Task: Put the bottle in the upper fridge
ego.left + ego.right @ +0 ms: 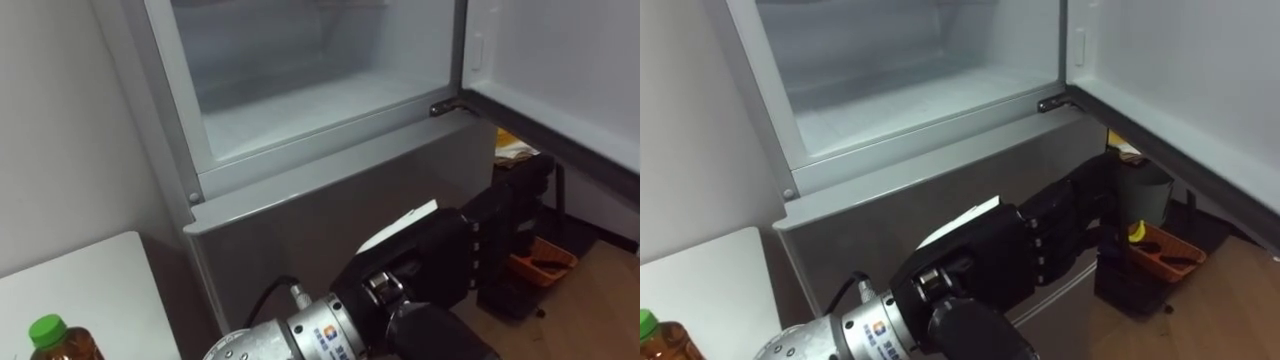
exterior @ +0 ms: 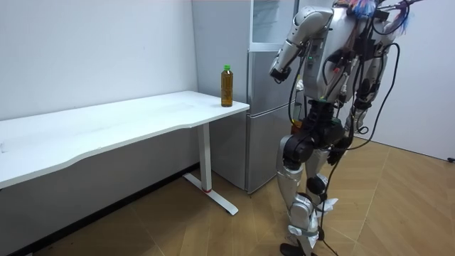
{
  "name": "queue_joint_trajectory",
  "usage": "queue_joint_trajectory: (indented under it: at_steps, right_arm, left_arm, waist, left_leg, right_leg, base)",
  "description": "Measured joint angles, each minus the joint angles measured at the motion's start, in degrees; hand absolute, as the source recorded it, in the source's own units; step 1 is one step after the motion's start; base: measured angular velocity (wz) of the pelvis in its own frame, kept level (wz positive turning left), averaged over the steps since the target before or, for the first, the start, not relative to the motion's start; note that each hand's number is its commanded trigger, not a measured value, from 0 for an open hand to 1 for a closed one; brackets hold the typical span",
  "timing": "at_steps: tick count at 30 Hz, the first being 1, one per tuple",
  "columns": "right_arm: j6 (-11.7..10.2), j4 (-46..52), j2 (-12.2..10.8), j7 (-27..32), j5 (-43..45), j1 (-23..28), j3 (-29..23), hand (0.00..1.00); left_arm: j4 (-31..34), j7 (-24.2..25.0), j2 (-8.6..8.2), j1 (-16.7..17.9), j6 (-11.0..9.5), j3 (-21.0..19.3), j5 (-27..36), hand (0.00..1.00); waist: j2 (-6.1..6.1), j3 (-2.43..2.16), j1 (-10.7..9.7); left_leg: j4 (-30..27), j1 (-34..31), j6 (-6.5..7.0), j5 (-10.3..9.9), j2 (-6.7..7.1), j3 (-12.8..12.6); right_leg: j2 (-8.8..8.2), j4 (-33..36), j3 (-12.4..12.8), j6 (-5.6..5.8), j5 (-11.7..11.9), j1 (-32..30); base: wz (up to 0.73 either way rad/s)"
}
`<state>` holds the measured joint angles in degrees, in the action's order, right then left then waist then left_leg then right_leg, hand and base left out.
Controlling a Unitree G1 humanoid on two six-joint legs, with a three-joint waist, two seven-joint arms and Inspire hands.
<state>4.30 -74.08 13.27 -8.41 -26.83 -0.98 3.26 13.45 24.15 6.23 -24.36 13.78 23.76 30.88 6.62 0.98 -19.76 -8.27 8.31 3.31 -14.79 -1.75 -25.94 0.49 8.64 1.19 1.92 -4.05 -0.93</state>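
The robot stands on a wood-plank floor [image 2: 398,206] in a white-walled room, facing a tall grey three-door fridge [image 1: 330,210] that stands in the corner beside the end of a long white table [image 2: 128,121]. The fridge's upper door [image 1: 560,60] is swung open to the robot's right with its pale inner side showing, and the frosty white upper compartment [image 1: 300,110] lies open before the head camera. The left arm comes in from the lower left and is raised at chest height. The black left hand [image 1: 430,260] is held in front of the closed middle door, below the sill of the upper compartment. Its fingers [image 1: 500,215] are stretched out almost straight toward the hinge side, released and holding nothing. The clear plastic bottle of amber drink with a green cap [image 1: 55,340] stands upright on the table's corner nearest the fridge, at the robot's lower left, well apart from the hand. On the floor to the right of the fridge, under the open door, sits a shallow orange tray [image 1: 545,262] among dark objects that cannot be made out, with something yellow [image 1: 515,148] just above them.
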Motion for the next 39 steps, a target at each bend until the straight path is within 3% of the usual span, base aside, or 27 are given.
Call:
queue_joint_trajectory:
  at_steps: [6,9,11,13,16,19,27,29,32,36,39]
  right_arm:
    - [-0.04,0.02,-0.46,1.94,-1.87,0.23,0.60,0.00]
    - [-0.05,0.38,-1.41,2.22,-1.87,0.21,0.62,0.00]
    - [-0.45,0.39,-2.39,2.08,-1.85,0.42,0.66,0.00]
    - [-0.55,0.26,-2.40,2.06,-1.85,0.67,0.66,0.00]
    - [-1.08,-0.09,-2.46,2.25,-1.85,0.41,0.64,0.00]
    - [-1.37,-0.15,-2.34,2.44,-1.35,0.39,1.98,0.00]
    - [-2.04,0.30,-3.20,2.68,0.49,0.28,4.42,0.00]
    - [-2.09,0.30,-3.76,3.50,2.32,0.24,4.51,0.00]
    - [-2.28,0.65,-3.88,3.50,4.39,0.23,4.54,0.00]
    - [-2.28,1.34,-3.93,3.16,4.68,0.31,4.63,0.00]
    - [-2.66,1.53,-4.21,3.31,4.88,0.18,4.59,0.00]
  left_arm:
    - [0.67,1.27,2.19,2.82,-0.05,1.26,-0.16,0.00]
    - [0.37,1.61,3.92,6.73,-0.06,1.32,-1.27,0.00]
    - [-1.06,1.52,5.31,10.81,-0.07,1.27,-3.16,0.00]
    - [-2.62,1.19,5.56,14.07,-0.06,1.26,-4.42,0.00]
    - [-3.02,1.18,7.06,18.19,-0.05,1.22,-5.27,0.00]
    - [-3.87,1.34,8.01,19.40,-0.17,1.08,-5.27,0.00]
    - [-7.28,1.15,7.98,25.80,-2.40,-0.53,-5.73,0.00]
    - [-9.36,0.95,7.84,27.87,-2.58,-0.61,-8.04,0.00]
    - [-12.73,-0.05,7.49,29.99,-3.77,-0.86,-11.92,0.00]
    - [-16.59,-1.01,7.79,31.58,-4.06,-1.08,-13.93,0.00]
    - [-22.02,-1.22,7.37,31.64,-5.66,-1.40,-15.96,0.00]
  waist:
    - [-0.60,0.19,2.75]
    - [-1.30,-0.08,2.98]
    - [-2.75,0.04,3.97]
    - [-3.33,-0.06,4.74]
    - [-3.43,-0.17,6.13]
    - [-3.46,-0.33,8.30]
    - [-4.01,-0.34,10.82]
    - [-4.60,-0.53,11.26]
    - [-4.91,-0.45,12.77]
    - [-5.47,-0.40,13.75]
    - [-5.72,-0.42,14.80]
  left_leg:
    - [-0.03,-0.16,-0.15,0.03,-0.16,0.64]
    - [-0.50,-0.83,-0.31,0.15,-0.14,2.50]
    - [-0.87,-1.00,-0.49,0.28,-0.32,4.01]
    - [-1.11,-1.29,-0.50,0.27,-0.31,5.80]
    - [-1.41,-2.50,-0.54,0.30,-0.32,7.37]
    - [-1.67,-2.68,-0.72,0.41,-0.47,8.34]
    - [-1.47,-1.82,-1.12,0.65,-0.43,11.23]
    - [-1.44,-1.83,-1.26,0.84,-0.22,12.30]
    - [-1.31,-1.84,-1.33,1.05,-0.20,12.64]
    - [-1.46,-2.49,-1.35,1.24,-0.01,13.96]
    - [-1.31,-2.74,-1.31,1.61,0.34,15.21]
  right_leg:
    - [0.08,0.04,-0.39,-0.23,-0.25,0.25]
    - [-0.08,0.09,-1.53,-0.40,-0.53,0.44]
    - [-0.06,-0.05,-2.48,-0.68,-0.69,1.06]
    - [-0.04,-0.10,-3.11,-0.85,-0.80,1.27]
    - [-0.36,-0.29,-4.86,-0.97,-0.89,1.03]
    - [-0.43,-0.61,-6.03,-1.07,-0.88,1.30]
    - [-0.65,-0.88,-8.75,-1.60,-1.68,3.77]
    - [-0.83,-0.65,-9.40,-1.56,-2.26,4.01]
    - [-0.92,-0.65,-9.92,-1.63,-2.29,4.14]
    - [-1.10,-0.72,-11.07,-1.70,-2.42,4.07]
    - [-1.37,-0.84,-11.99,-1.60,-2.50,4.04]
  base:
    - [0.06]
    - [0.24]
    - [0.19]
    - [0.18]
    - [0.28]
    - [0.19]
    - [0.18]
    - [0.25]
    - [0.07]
    - [0.17]
    - [0.16]
